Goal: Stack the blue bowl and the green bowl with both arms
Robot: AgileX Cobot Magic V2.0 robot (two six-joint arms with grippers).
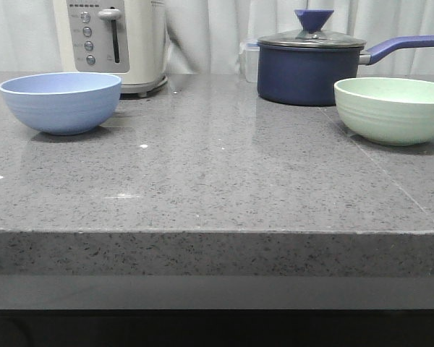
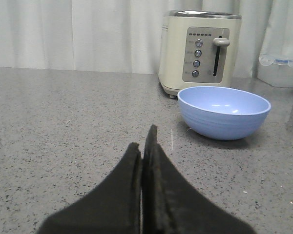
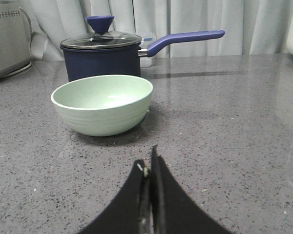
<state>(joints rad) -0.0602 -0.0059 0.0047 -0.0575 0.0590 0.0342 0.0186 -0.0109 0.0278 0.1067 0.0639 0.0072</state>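
cream toaster (image 1: 116,40) and lidded navy saucepan (image 1: 307,69) stand on grey countertop (image 1: 217,181).

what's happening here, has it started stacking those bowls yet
Not yet. The blue bowl sits upright on the left of the grey counter, in front of the toaster, and the green bowl sits far off on the right beside the navy saucepan. Both bowls look empty and untouched. The left gripper and right gripper are each shut, holding nothing, short of their bowl.
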